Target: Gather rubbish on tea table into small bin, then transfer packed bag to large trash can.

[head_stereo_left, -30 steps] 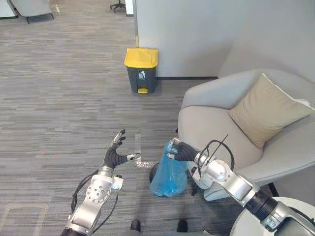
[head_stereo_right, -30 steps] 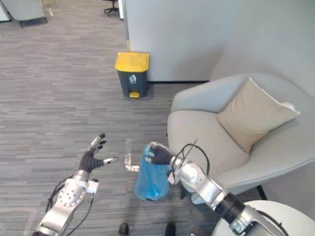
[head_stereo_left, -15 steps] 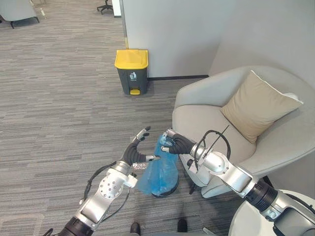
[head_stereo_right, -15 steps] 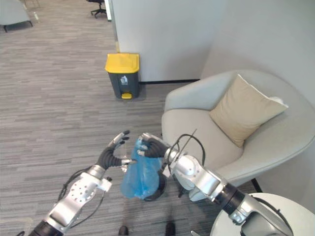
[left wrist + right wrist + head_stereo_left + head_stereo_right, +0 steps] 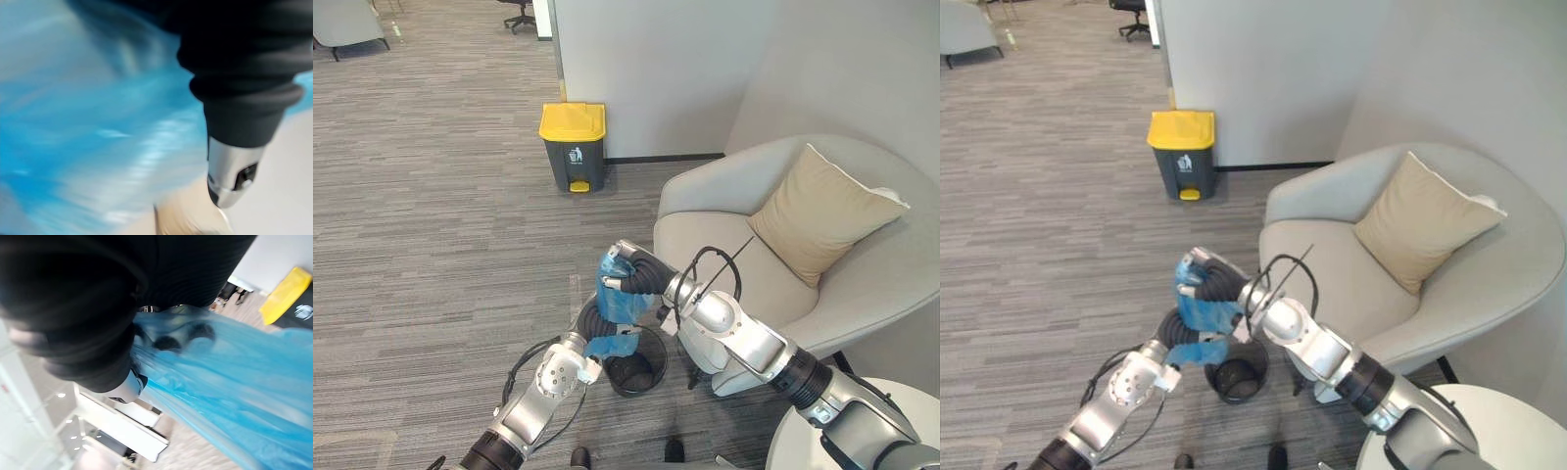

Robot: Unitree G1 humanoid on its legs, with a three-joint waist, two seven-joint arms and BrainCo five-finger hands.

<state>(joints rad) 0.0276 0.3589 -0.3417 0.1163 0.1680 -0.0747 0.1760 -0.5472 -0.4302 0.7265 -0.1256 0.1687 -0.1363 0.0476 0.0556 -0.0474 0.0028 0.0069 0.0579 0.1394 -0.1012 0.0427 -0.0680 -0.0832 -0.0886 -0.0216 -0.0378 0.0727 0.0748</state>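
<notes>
My right hand [image 5: 636, 274] is shut on the gathered top of a blue plastic bag [image 5: 619, 302] and holds it in the air above a small black bin [image 5: 662, 364] on the carpet. From below, my left hand [image 5: 594, 319] is open against the bag's lower part, and a fold of blue sticks out beside it. Up close, the bag [image 5: 234, 382] stretches away from the right hand. The blue plastic [image 5: 73, 122] also lies right against the left hand. A large grey trash can [image 5: 572, 147] with a yellow lid stands farther off by the wall.
A light grey armchair [image 5: 734, 245] with a beige cushion [image 5: 822, 211] stands just right of the small bin. A white round table [image 5: 1498, 431] sits at the lower right. Open carpet lies between me and the trash can.
The right hand has lifted the bag up out of the small bin. The left hand has come in from the left and sits open against the bag's lower part.
</notes>
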